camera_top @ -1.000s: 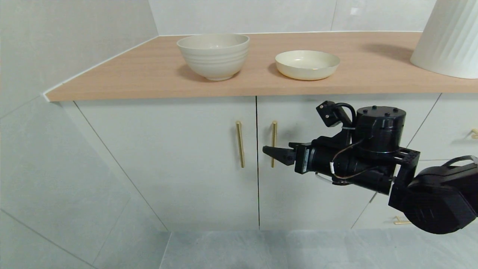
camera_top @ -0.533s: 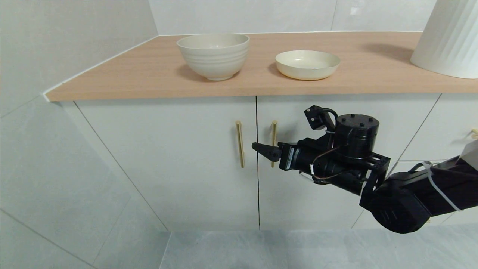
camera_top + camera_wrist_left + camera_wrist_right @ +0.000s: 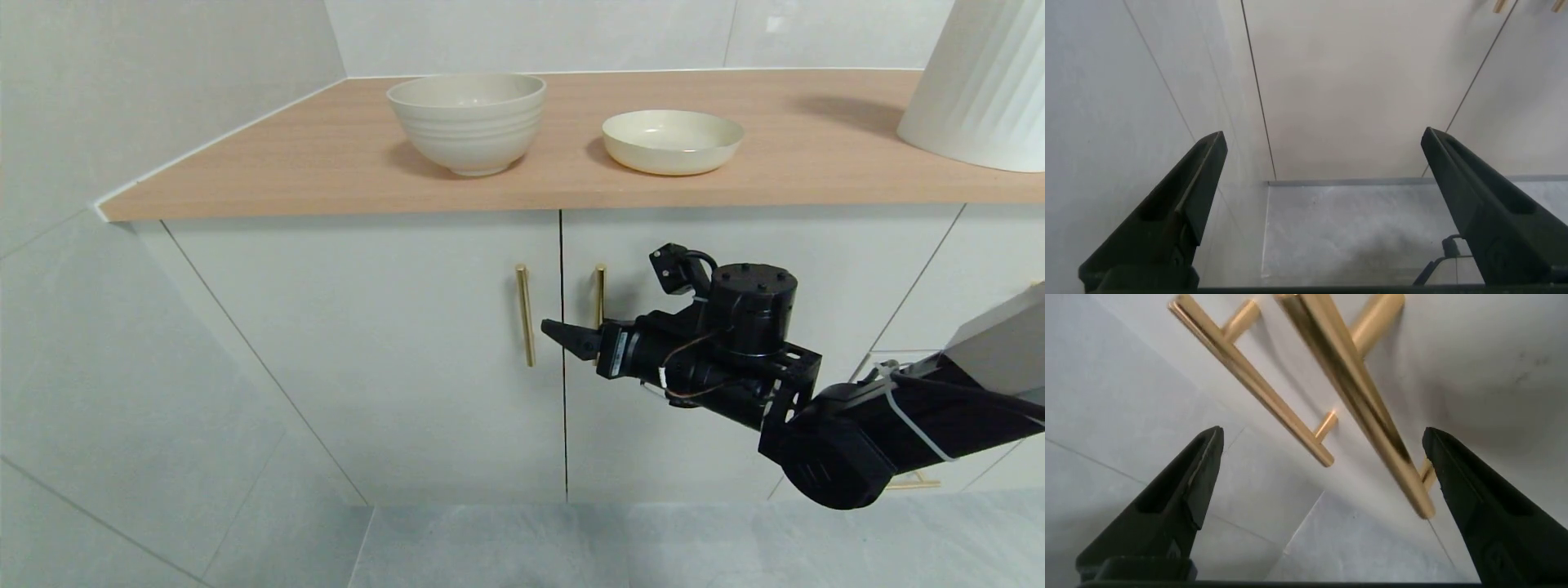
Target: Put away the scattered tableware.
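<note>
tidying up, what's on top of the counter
On the wooden counter: a deep ribbed bowl, a shallow dish and a white ribbed container, partly out of frame. The deep bowl's near wall hides its bottom.

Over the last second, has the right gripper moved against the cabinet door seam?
Yes: the right gripper went left; its tip now crosses the door seam it was right of.

One deep bowl, one shallow dish, two brass door handles — one white vessel
</note>
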